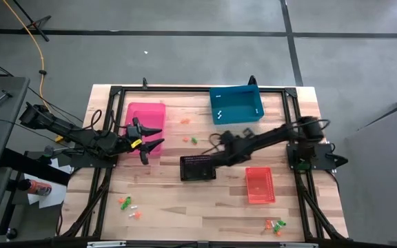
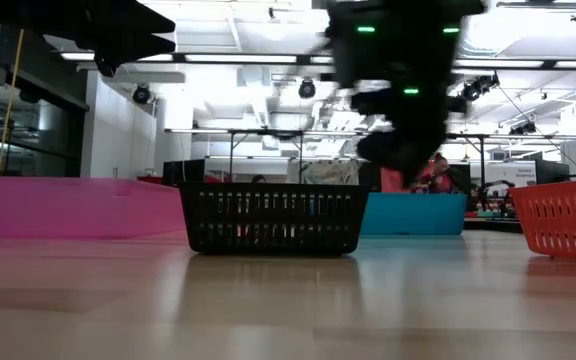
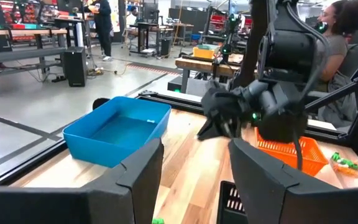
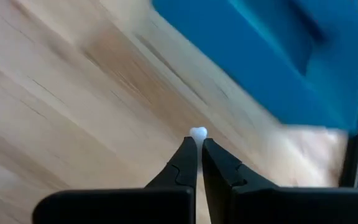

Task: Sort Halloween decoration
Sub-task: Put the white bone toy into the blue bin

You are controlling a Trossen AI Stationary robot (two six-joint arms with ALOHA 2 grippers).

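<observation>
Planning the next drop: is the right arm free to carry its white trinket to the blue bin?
Probably yes. The right end effector is shut on the white trinket, the blue bin sits open-topped nearby, and only bare table lies between.

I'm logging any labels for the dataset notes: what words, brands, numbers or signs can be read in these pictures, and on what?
None can be read.
Blue bin, pink bin, red bin, black basket: no lettering shows.
Signs in the room behind: too blurred to read.
</observation>
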